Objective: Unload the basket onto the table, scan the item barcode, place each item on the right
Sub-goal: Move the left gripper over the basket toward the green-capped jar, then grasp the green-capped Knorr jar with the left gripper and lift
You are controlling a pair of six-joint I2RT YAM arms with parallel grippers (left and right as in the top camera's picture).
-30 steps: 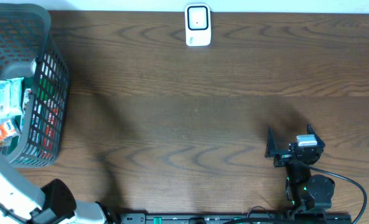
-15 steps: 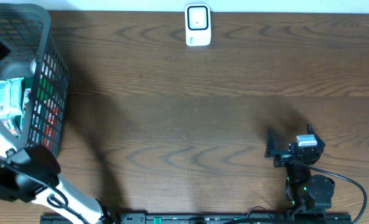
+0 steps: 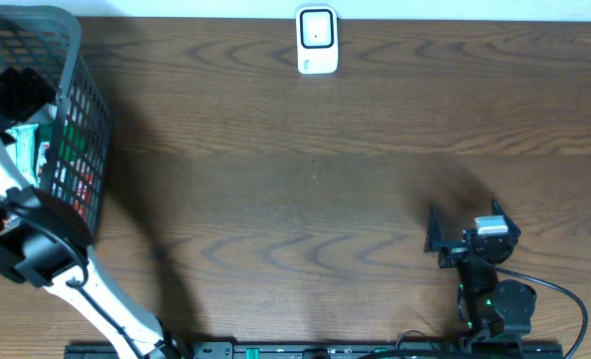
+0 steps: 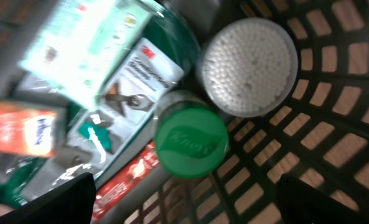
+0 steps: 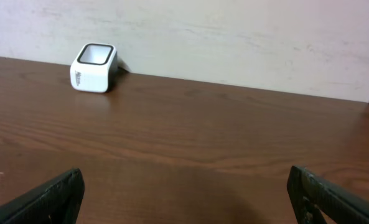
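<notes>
The white barcode scanner (image 3: 316, 40) stands at the table's far edge, also visible at the left of the right wrist view (image 5: 93, 67). The items lie in the grey mesh basket (image 3: 84, 120) at far left. My left gripper (image 4: 187, 208) hangs open inside the basket, holding nothing, just above a green-lidded jar (image 4: 191, 142). Around the jar are a round tub of cotton swabs (image 4: 248, 66), a 3M pack (image 4: 134, 87), an orange box (image 4: 22, 127) and a red packet (image 4: 125, 180). My right gripper (image 3: 433, 234) rests open and empty near the front right.
The left arm (image 3: 36, 239) reaches over the basket's front rim. The basket's walls (image 4: 333, 93) close in around the left gripper. A black cable (image 3: 564, 299) loops by the right arm's base. Bare wooden table (image 3: 305, 179) lies between the basket and the right arm.
The left arm has swung from the front left corner down into the basket, and its jaws have opened wide. The right arm has not moved.
</notes>
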